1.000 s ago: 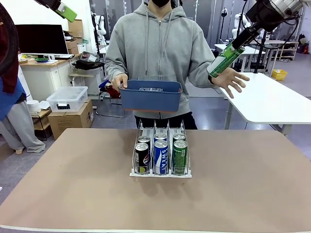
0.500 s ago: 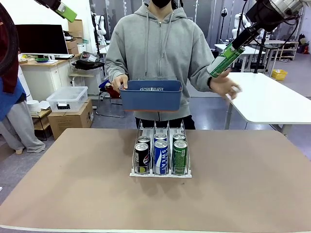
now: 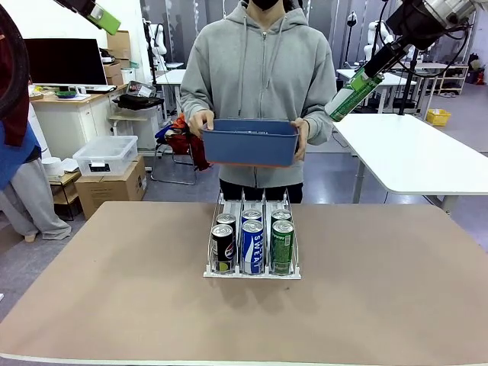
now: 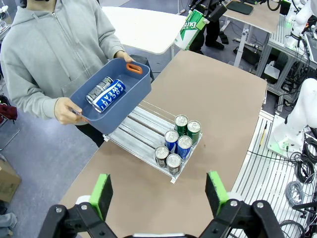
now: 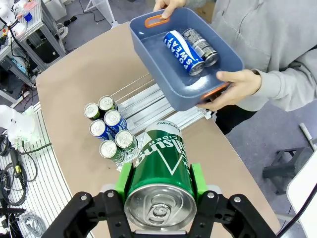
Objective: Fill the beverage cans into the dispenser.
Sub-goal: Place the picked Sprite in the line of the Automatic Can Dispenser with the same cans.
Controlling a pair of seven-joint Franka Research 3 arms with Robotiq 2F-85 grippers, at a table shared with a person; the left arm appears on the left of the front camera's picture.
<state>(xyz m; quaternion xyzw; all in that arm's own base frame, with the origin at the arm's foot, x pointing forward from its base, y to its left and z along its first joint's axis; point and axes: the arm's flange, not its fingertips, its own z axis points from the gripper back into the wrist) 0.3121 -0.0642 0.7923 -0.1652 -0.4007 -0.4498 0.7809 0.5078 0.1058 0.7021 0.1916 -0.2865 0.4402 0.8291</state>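
The clear three-lane dispenser [image 3: 252, 267] stands mid-table with several beverage cans in it; its front row is black [image 3: 223, 248], blue [image 3: 252, 246] and green [image 3: 283, 246]. My right gripper [image 3: 366, 78] hangs high at the right, shut on a tilted green can [image 3: 350, 97]; its wrist view has that can [image 5: 161, 171] between the green pads [image 5: 124, 183]. My left gripper [image 4: 158, 193] is open and holds nothing, high at the left. Its green pad [image 3: 103, 17] shows at the top left in the front view.
Behind the dispenser a person holds a blue bin [image 3: 249, 142] in both hands above the table's far edge. Inside the bin [image 5: 163, 69] lie a blue can [image 5: 182, 52] and a black can [image 5: 200, 47]. Bare tabletop [image 3: 114, 290] surrounds the dispenser.
The person's hand that was out by the green can has come back to the bin; both hands now hold it, shifted toward the middle. Neither arm has moved.
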